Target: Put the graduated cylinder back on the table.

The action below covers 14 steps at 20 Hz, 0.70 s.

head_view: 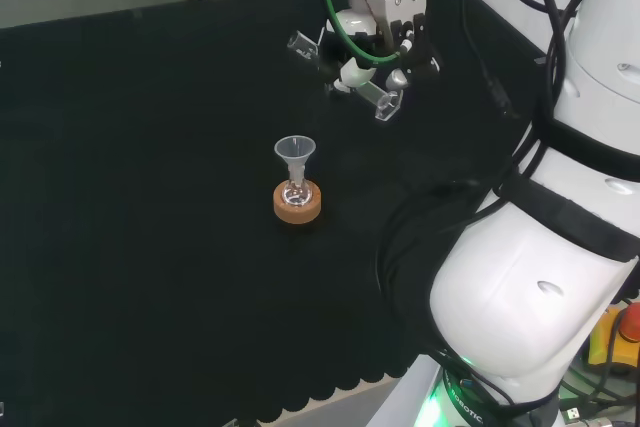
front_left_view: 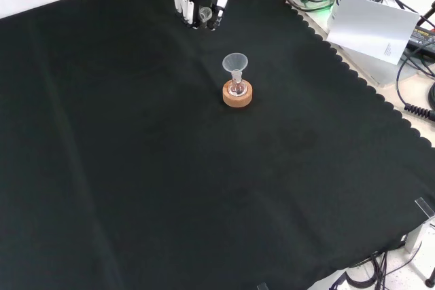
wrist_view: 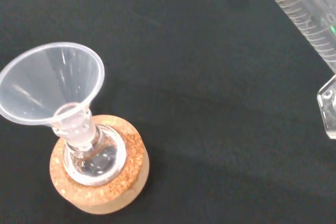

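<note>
- One cork ring stand (head_view: 298,202) near the middle of the surface (head_view: 120,247), one small flask (wrist_view: 90,153) seated in it, one clear funnel (head_view: 295,152) in the flask neck.
- Farther back in the head view: one graduated cylinder (head_view: 345,72), tilted, held off the cloth; the hand (head_view: 385,42) has its fingers curled round it.
- Risk: set down still tilted, the cylinder likely tips over on its base.
- Risk: lowering near the funnel could knock it; it looks top-heavy.
</note>
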Motion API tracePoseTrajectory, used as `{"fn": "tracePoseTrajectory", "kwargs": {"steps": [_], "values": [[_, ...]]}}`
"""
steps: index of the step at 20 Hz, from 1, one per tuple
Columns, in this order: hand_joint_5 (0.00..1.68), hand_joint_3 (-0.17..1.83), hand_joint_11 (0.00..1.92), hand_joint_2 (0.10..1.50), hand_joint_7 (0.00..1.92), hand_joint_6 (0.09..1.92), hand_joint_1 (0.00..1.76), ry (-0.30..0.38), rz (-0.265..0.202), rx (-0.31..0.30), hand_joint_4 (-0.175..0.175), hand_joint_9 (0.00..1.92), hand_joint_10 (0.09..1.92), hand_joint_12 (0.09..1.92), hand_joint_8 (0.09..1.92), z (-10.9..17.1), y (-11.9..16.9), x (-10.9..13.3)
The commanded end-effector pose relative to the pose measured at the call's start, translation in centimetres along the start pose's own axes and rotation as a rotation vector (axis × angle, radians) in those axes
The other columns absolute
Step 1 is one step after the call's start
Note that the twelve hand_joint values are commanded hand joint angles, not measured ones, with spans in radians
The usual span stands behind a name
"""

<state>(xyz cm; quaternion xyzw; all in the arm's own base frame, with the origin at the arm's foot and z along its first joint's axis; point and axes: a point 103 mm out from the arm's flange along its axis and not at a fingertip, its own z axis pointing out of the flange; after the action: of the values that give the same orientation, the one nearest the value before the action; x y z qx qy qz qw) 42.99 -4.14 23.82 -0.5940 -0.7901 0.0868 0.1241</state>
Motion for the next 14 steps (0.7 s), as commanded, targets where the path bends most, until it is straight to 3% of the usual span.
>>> {"fn": "tracePoseTrajectory", "kwargs": {"steps": [1, 7, 9, 10, 12, 14], "values": [[1.10, -0.01, 1.21, 1.05, 1.17, 0.90, 1.25, 0.054, -0.011, -0.038, 0.034, 1.48, 0.09, 0.73, 0.67, 0.3, 0.8, -0.6], [1.10, -0.01, 1.21, 1.05, 1.17, 0.89, 1.25, 0.138, -0.028, -0.094, 0.034, 1.48, 0.09, 0.73, 0.67, 0.6, 2.7, -1.7], [1.08, 0.00, 1.21, 1.06, 1.12, 0.88, 1.27, 0.177, -0.030, -0.115, -0.102, 1.48, 0.09, 0.73, 0.78, 0.8, 3.6, -2.2], [1.07, 0.00, 1.20, 1.07, 1.11, 0.88, 1.27, 0.198, -0.032, -0.123, -0.138, 1.48, 0.09, 0.73, 0.82, 1.0, 4.1, -2.5], [1.06, 0.00, 1.20, 1.07, 1.10, 0.88, 1.28, 0.238, -0.043, -0.141, -0.167, 1.48, 0.09, 0.73, 0.84, 1.3, 5.1, -3.2], [1.06, 0.00, 1.20, 1.07, 1.09, 0.88, 1.28, 0.269, -0.055, -0.156, -0.174, 1.48, 0.09, 0.73, 0.85, 1.8, 6.1, -3.6]]}}
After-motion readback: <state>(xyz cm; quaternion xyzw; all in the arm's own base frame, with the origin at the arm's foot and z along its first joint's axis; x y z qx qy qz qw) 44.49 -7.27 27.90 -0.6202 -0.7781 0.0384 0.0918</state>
